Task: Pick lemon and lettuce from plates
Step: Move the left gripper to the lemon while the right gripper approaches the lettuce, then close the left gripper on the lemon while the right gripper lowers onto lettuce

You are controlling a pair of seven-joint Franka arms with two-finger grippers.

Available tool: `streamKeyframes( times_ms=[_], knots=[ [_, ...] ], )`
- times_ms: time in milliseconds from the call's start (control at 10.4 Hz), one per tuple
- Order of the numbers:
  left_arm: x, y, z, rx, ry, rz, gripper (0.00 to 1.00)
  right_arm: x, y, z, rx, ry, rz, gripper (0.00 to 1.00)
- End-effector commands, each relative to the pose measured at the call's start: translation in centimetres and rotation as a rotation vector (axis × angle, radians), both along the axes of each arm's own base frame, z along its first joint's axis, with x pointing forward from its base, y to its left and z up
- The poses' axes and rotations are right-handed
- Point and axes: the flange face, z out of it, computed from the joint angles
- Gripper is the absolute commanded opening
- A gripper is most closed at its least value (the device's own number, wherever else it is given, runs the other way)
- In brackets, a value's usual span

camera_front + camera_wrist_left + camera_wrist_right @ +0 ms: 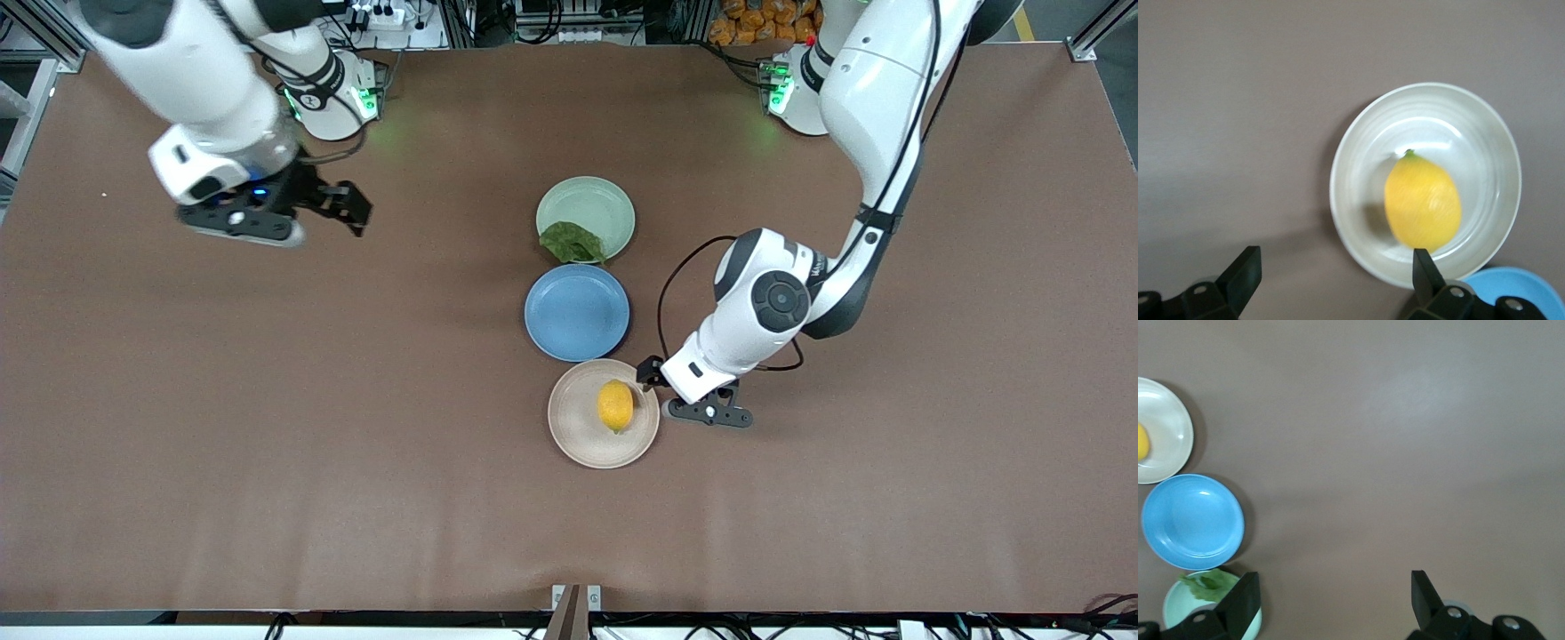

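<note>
Plates sit in a column of 3 at the centre of your front frame on the brown desk (889,498). The mint green plate (597,206) is uppermost, the blue plate (576,312) is in the middle, and the beige plate (578,427) is lowest, nearest the front camera.

You will find the lettuce (571,242) lying on the mint plate at its rim toward the blue plate. The lemon (615,405) rests inside the beige plate, toward the left arm's end of it.

Your left gripper (642,378) is low at the beige plate's edge on the left arm's side, just beside the lemon. In the left wrist view its jaws are spread wide and hold nothing. There 1 fingertip (1423,267) shows in front of the plate's rim and the other (1245,267) is over bare desk, while the lemon lies in the plate at centre right of that frame.

Your right gripper (351,206) is moving in the air at the upper left of the front frame, over bare desk toward the right arm's end. Its jaws are also spread and hold nothing.
</note>
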Motion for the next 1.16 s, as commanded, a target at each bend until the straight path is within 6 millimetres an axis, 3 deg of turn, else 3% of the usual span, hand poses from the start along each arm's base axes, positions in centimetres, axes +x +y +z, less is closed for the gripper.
streamKeyframes(
  times_ms=[0, 193, 386, 580, 773, 1062],
  knots=[
    [0.7, -3.0, -0.7, -0.027, -0.016, 0.106, 1.0, -1.2, 4.6, -2.7, -0.042, -0.009, -0.072, 1.0],
    [0.7, -3.7, -0.6, -0.037, -0.013, 0.126, 1.0, -2.7, 8.0, -4.8, -0.061, 0.021, -0.075, 1.0],
    [0.4, -5.0, -2.7, -0.054, -0.026, 0.127, 1.0, -4.7, 12.1, -7.1, -0.083, 0.042, -0.096, 1.0],
    [0.9, -6.8, -3.3, -0.077, -0.056, 0.136, 1.0, -5.9, 15.0, -9.5, -0.094, 0.044, -0.108, 1.0],
    [1.0, -7.0, -3.4, -0.083, -0.065, 0.135, 1.0, -6.8, 17.1, -11.0, -0.092, 0.043, -0.125, 1.0],
    [0.9, -7.1, -6.3, -0.095, -0.098, 0.138, 1.0, -7.9, 21.0, -15.6, -0.073, 0.022, -0.197, 1.0]
  ],
)
